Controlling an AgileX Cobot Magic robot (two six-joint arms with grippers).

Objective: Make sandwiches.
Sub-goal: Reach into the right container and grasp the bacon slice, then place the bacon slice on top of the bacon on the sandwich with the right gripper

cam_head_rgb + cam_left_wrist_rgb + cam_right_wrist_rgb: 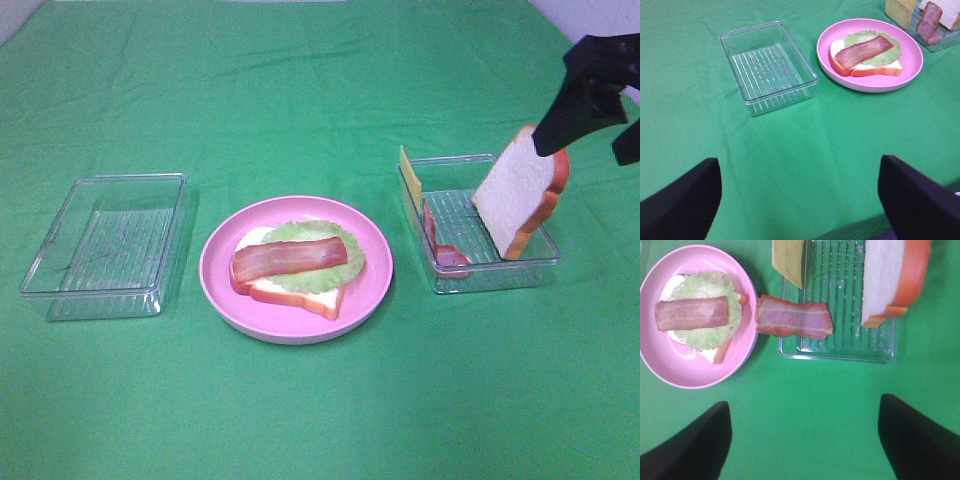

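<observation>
Overhead, right gripper (585, 148) hangs jaws apart, holding nothing, by the top of the bread slice (518, 192) standing on edge in its tray (495, 277). Left wrist: left gripper (800, 200) spread wide; bacon strip (863, 51) lies flat ahead on the plate (875, 87). Right wrist: meat piece (794, 316) lies crosswise ahead

Lettuce (322, 276) covers most of the lower slice (295, 292), leaving only its near edge and a far-left corner; bacon (290, 260) hides the lettuce's middle. In the right tray (495, 276), the meat (450, 257) sits partly behind the clear left wall in the high view. The right wrist view cuts off the cheese (788, 260) and the leaning slice (882, 280). The right gripper (580, 157) runs past the high view's right edge.
</observation>
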